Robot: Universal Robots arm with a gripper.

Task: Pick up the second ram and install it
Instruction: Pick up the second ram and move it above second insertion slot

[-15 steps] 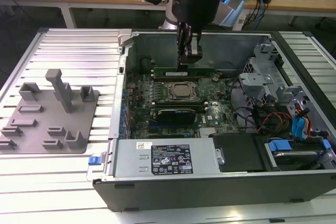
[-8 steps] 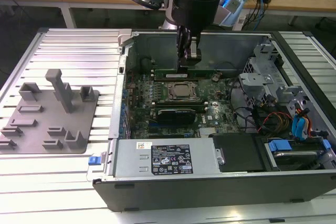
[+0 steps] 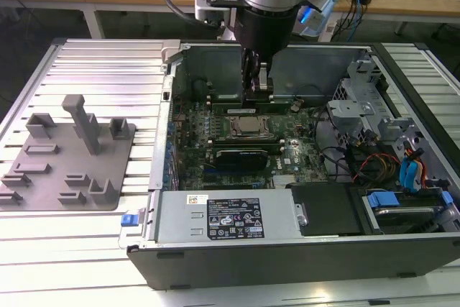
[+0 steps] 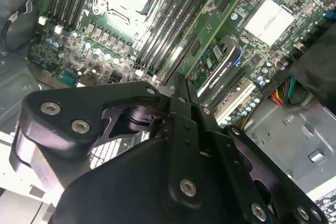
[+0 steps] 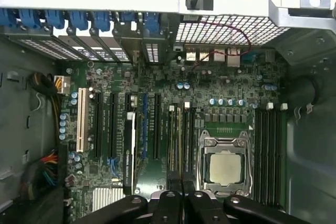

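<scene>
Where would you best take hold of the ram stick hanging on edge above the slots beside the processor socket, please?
Grip the second ram at the middle of its upper long edge, clamping its two flat faces, coming straight down from above. It hangs on edge from the gripper, above the black slots beside the processor socket. The gripper is shut on it there.

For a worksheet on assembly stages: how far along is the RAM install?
Done: the gripper has carried the second ram over the memory slots beside the processor socket. In hand: fingers closed on the second ram. Left: lowering and seating it.
</scene>
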